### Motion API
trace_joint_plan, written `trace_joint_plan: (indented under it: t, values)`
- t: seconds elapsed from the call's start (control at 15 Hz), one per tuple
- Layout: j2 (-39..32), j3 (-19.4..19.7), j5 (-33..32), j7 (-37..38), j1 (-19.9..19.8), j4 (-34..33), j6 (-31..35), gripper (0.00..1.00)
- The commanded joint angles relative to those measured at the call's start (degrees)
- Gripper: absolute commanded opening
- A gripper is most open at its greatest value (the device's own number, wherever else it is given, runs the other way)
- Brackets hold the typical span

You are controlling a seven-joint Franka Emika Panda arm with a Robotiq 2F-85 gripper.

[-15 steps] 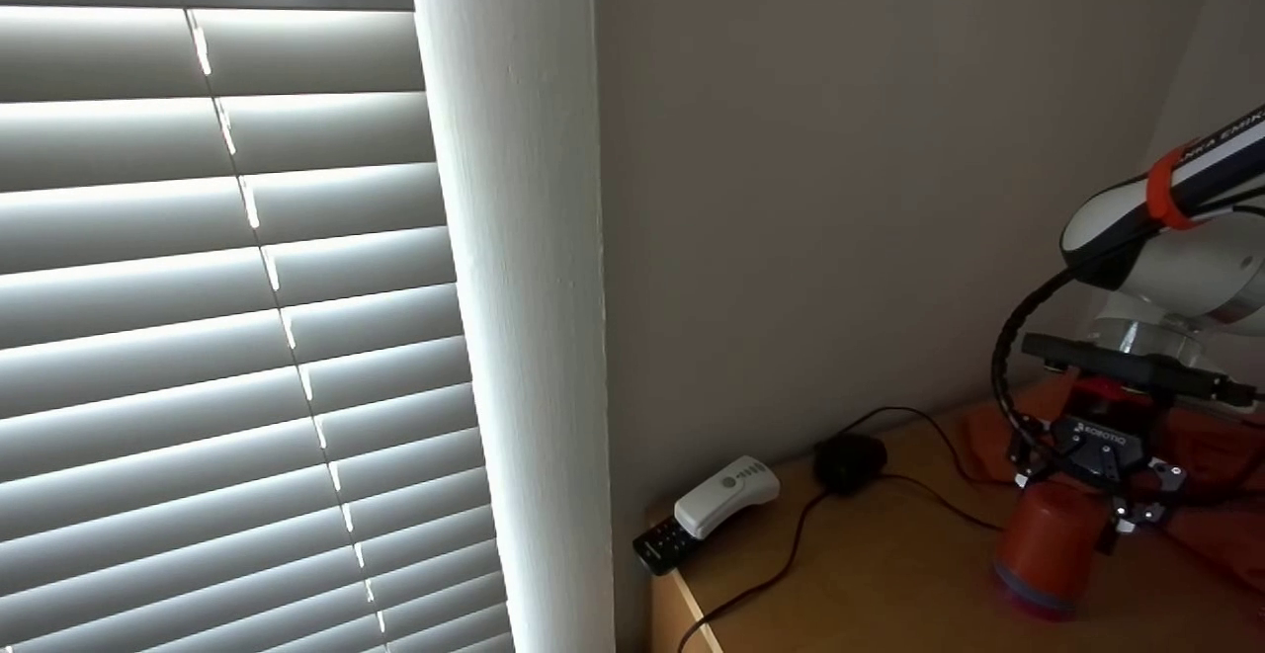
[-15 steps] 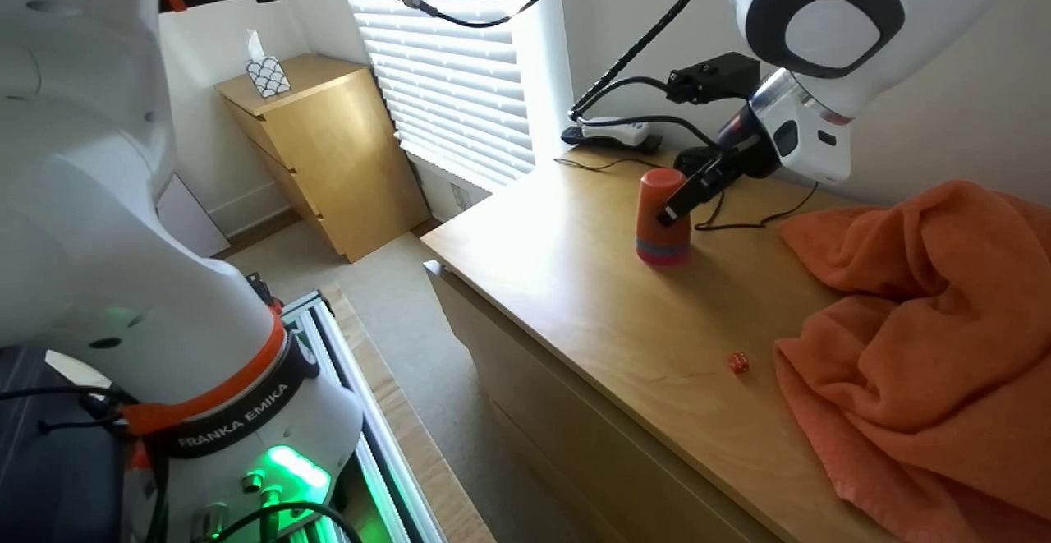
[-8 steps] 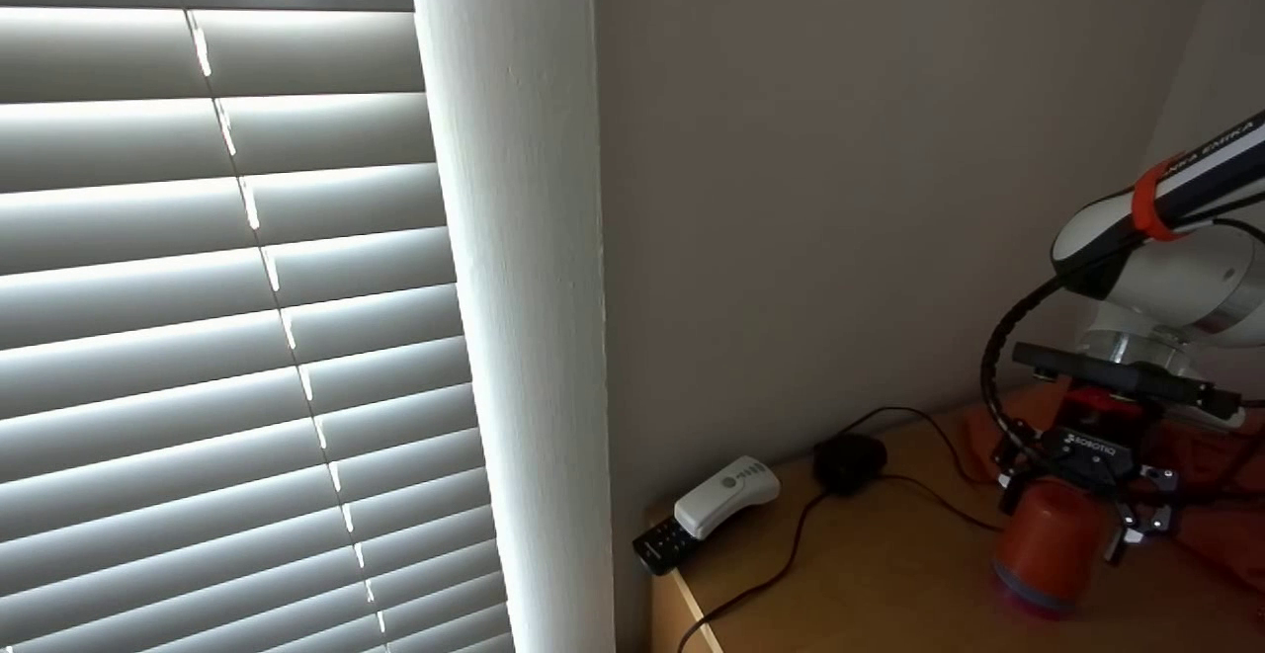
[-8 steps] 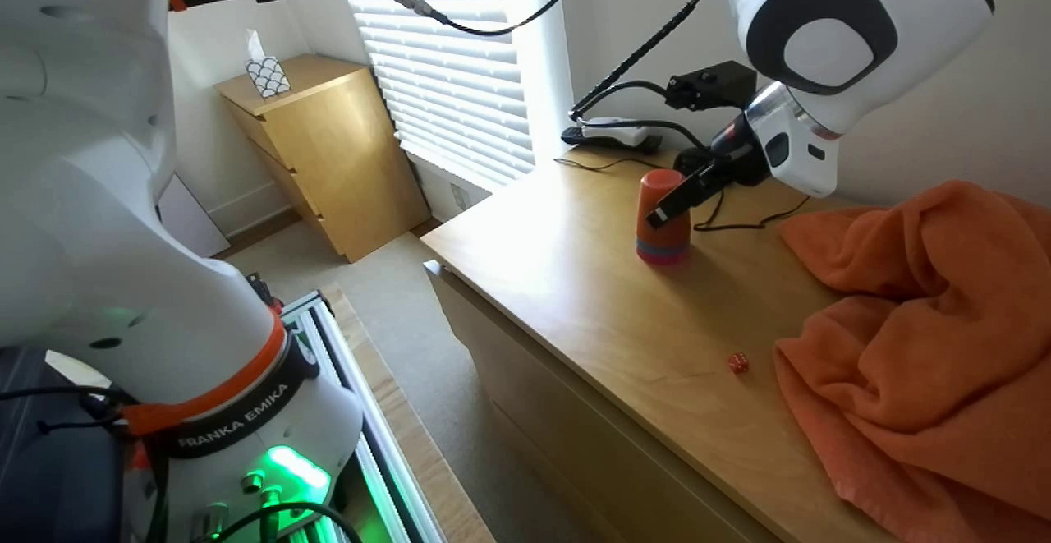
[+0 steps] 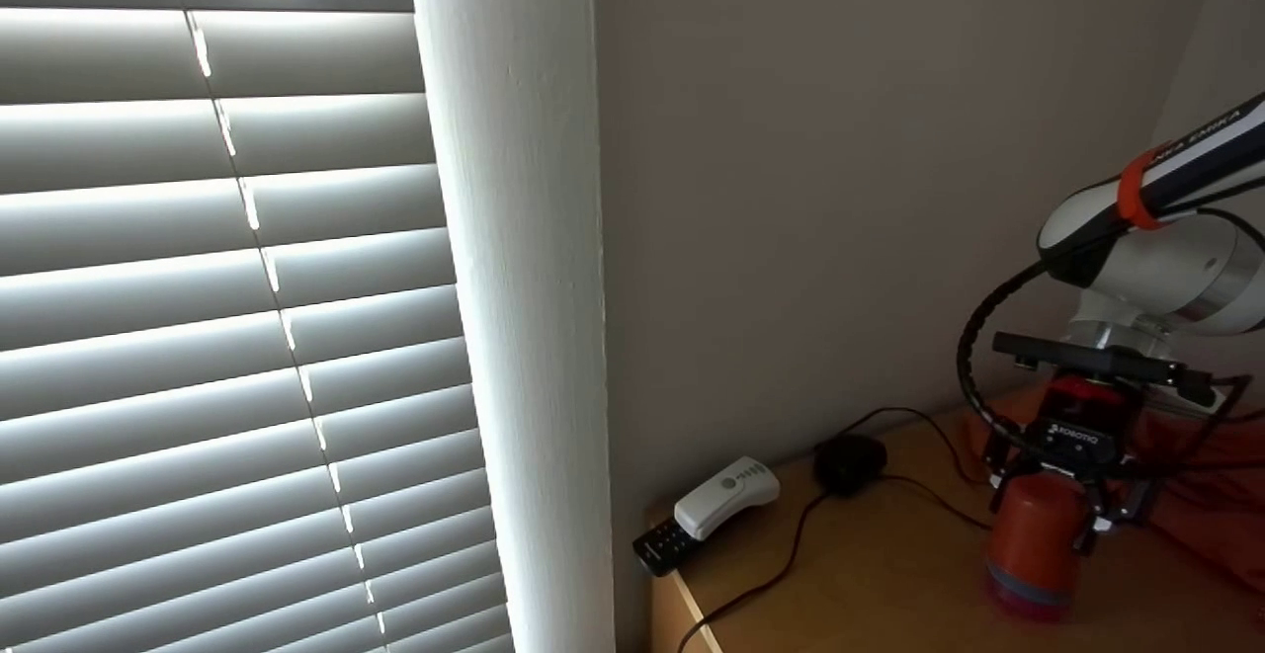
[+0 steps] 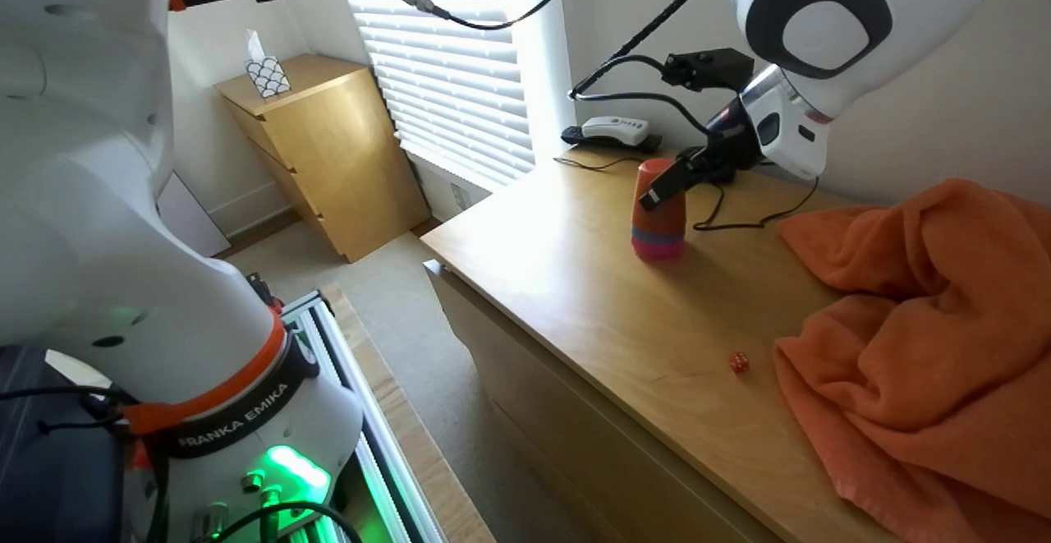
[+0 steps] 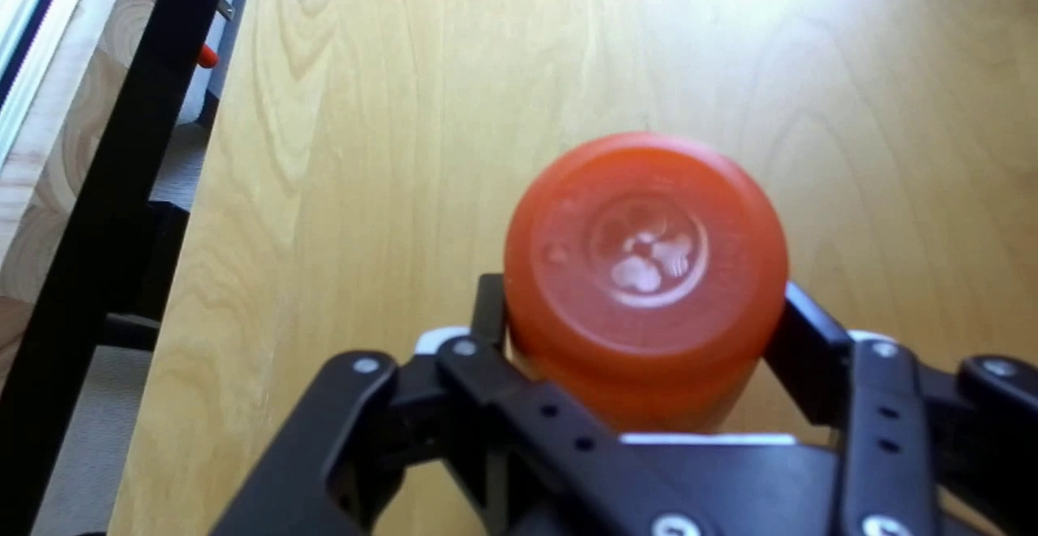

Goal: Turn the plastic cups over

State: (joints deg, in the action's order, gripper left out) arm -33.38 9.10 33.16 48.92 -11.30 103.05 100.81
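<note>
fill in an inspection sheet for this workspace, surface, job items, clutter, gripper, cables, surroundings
Surface: wooden dresser top, glare on part of it.
Job's things: orange plastic cup, upside down, apparently nested over blue cup and pink cup.
Clutter: red die; orange cloth; white remote on black remote; round black object.
Gripper: Robotiq gripper, closed on the orange plastic cup.
Cables: thin black cable on the dresser top; thick black cable beside the gripper.
Surroundings: window blinds, lowered; tissue box on a wooden chest.

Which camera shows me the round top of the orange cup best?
The wrist view. It looks down on the round top, so you see the whole circle and the ring mark in its middle. Both exterior views show the orange cup mostly from the side, so its top appears only at a slant.
</note>
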Motion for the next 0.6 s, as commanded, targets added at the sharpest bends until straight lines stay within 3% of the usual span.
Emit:
trace_joint_plan:
  t: [0.0,0.53]
  values:
    - [4.68,1.84,-4.11,8.65,4.77,3.42,3.46,0.53]
    - [11.86,2.4,-24.85,26.46,13.05,9.8,16.22,0.53]
